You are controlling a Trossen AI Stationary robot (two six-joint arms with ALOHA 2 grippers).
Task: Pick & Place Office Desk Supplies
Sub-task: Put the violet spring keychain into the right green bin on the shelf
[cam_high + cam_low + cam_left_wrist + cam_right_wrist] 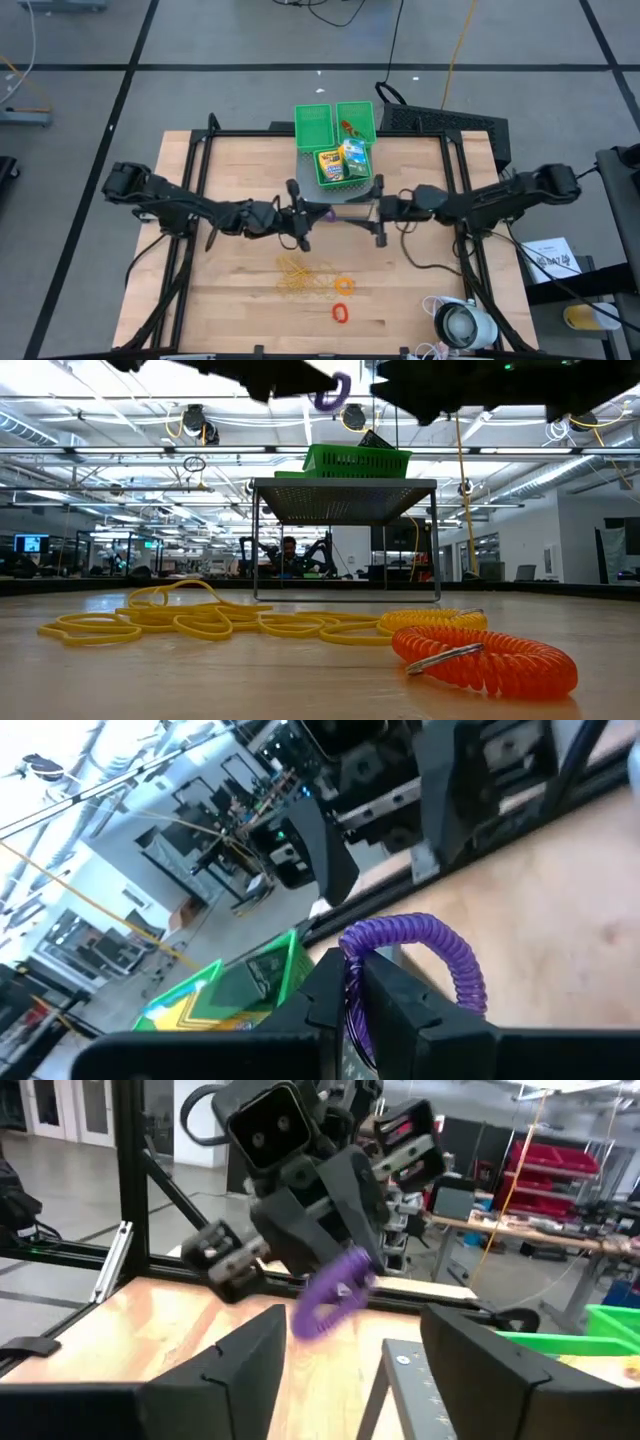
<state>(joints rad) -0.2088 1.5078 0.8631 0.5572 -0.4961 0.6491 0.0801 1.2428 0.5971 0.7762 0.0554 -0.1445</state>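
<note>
My left gripper [300,217] hangs above the table's middle, shut on a purple coiled ring [328,213], which shows high up in the low view [330,393]. My right gripper [350,1370] is open, level with the ring [335,1295] and just to its right [380,220]. A tangle of yellow-tan rubber bands [300,275], an orange ring [344,285] and a red ring [341,313] lie flat on the table nearer the front. The crayon box [330,165] and the green-white packet [355,158] sit in a green mesh bin [345,182]. My left gripper [350,982] pinches the purple ring between its two fingers by one side of the loop [352,958]. The rest of the loop [430,932] arches out past the fingertips towards the right arm. The ring is lifted clear of the table.
Green mesh bins [313,125] stand on a raised grey shelf [345,488] at the table's far middle. A white round device with cables [462,325] sits at the near right corner. A black frame [190,150] runs along the table's sides.
</note>
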